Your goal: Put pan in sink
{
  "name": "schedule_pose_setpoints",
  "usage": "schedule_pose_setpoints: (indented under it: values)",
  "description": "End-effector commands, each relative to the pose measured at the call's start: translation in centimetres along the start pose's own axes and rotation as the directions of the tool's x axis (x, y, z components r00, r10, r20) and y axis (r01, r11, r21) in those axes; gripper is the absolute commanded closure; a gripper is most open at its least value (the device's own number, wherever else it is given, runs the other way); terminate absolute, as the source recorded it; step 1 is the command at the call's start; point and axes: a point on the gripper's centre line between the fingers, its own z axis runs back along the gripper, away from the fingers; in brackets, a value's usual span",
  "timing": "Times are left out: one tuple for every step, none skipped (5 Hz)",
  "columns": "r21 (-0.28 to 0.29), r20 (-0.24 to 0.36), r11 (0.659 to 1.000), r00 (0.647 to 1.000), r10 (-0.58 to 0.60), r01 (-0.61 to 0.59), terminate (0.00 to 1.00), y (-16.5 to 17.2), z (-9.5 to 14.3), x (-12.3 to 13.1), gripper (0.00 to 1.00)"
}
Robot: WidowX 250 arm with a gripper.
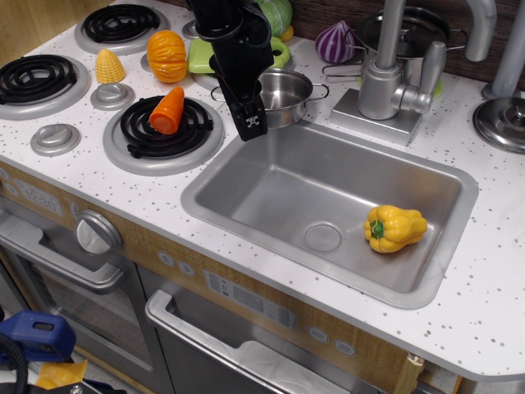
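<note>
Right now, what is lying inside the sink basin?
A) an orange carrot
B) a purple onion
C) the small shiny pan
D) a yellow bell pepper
D: a yellow bell pepper lies on the floor of the sink, to the right of the drain; the pan sits on the counter behind the sink's back left corner, with the gripper at its left rim.

The pan is a small, shiny round steel pot standing upright on the white speckled surface, just behind the sink's back rim, with a thin wire loop handle showing on its right side and its left part hidden. The sink is a wide rectangular brushed-steel basin with rounded corners and a round drain in its floor.
</note>
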Motion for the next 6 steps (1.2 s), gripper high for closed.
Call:
schedule_pose_setpoints:
  values:
    - [0.0,0.0,1.0,1.0,0.0,0.0,0.0,0.0,0.0,0.0,0.0]
    - [0.027,-0.015,0.992,0.993,-0.119,0.119,0.0,1.3,0.5,1.4,0.0]
    - [0.04,-0.03,0.979,0.98,-0.198,0.199,0.0,3.0,1.3,3.2,0.0]
    - [0.032,0.004,0.959,0.96,-0.28,0.28,0.0,4.5,0.8,4.9,0.0]
    - [0.0,0.059,0.957,0.955,-0.291,0.292,0.0,5.4,-0.8,5.4,0.0]
    - [-0.031,0.102,0.96,0.956,-0.275,0.28,0.0,5.6,-2.1,4.6,0.0]
